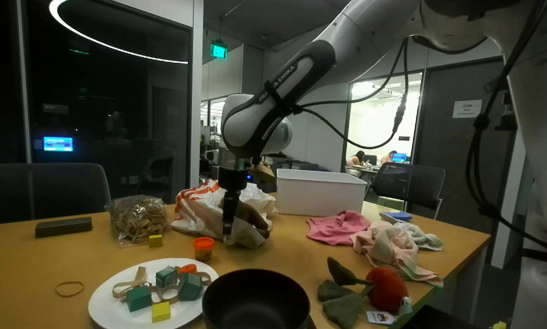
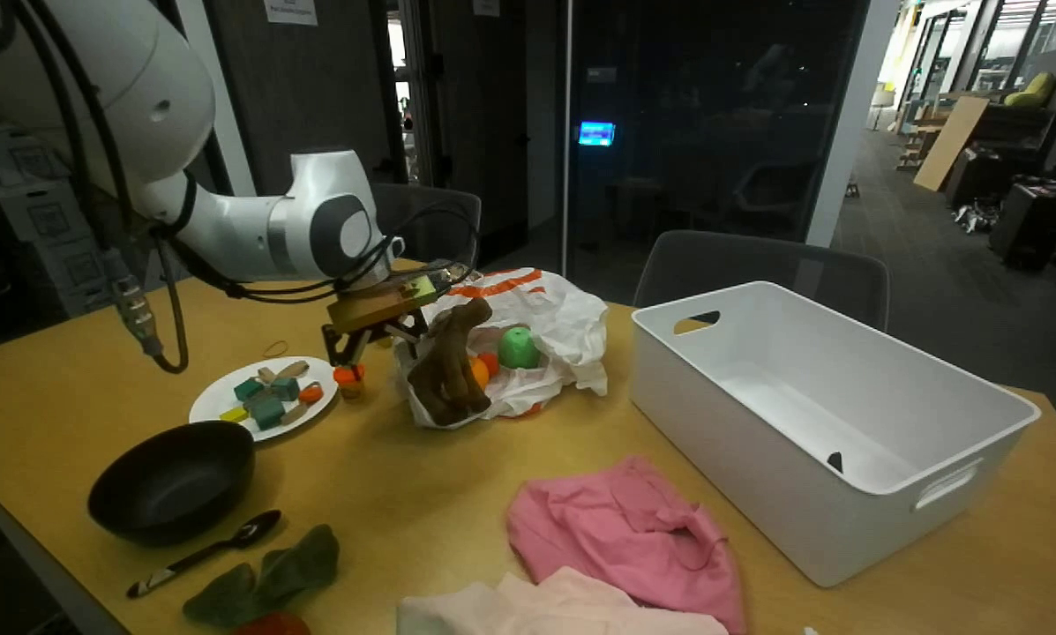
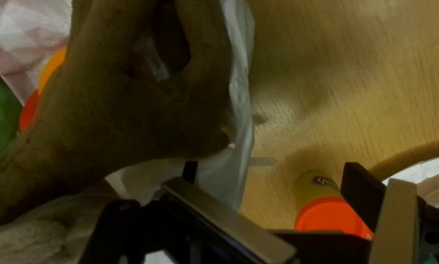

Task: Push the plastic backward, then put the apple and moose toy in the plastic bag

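Brown plush, the moose toy (image 2: 448, 370) sits propped and leaning in the mouth of the white plastic bag (image 2: 572, 309), toward the far edge of the counter (image 2: 386, 494) as both exterior views see it; film shows under and beside it, but whether every limb is inside I cannot tell. Just next to it hangs the end effector (image 1: 228, 225), jaws spread wide, nothing gripped. What counts is that the toy lies outside those jaws, on the side away from the plate (image 1: 100, 299), its long axis slanting up past the nearer finger (touching or barely apart, hard to say). I judge the placing all but done, and the next move a straight lift that must not drag toy or film along. Deeper in the bag rest a green fruit (image 2: 519, 348), an orange fruit (image 2: 479, 373) and a red fruit (image 2: 490, 362); which is the apple is unclear. Beyond, the plate carries teal blocks (image 1: 139, 298), a yellow block (image 1: 161, 312) and tan bands (image 1: 140, 276); a clear bag (image 1: 138, 219) is stuffed with more; an orange-lidded tub (image 1: 203, 250) stands near the jaws; the white box (image 2: 739, 445) rises toward the counter's right-hand corner in an exterior view.
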Motion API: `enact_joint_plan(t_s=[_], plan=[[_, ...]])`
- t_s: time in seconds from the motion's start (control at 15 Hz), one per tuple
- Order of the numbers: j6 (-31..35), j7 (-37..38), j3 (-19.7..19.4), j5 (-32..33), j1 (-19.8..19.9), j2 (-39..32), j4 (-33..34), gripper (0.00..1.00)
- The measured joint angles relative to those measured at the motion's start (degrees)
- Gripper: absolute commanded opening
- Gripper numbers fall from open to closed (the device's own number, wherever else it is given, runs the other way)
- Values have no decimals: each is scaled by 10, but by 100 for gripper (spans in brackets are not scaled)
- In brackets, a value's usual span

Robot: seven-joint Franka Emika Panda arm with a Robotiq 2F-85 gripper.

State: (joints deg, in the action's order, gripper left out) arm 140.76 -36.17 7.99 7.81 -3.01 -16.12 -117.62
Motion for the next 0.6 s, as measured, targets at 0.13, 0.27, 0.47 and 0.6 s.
enact_joint_plan(t_s=[0.13, 0.27, 0.47, 0.6], plan=[[-1, -2, 0, 0, 0, -21, 19, 100], [-6, -2, 0, 0, 1, -41, 38, 74], [-16, -2, -4, 2, 5, -68, 65, 51], [-22, -2, -6, 3, 10, -78, 77, 35]])
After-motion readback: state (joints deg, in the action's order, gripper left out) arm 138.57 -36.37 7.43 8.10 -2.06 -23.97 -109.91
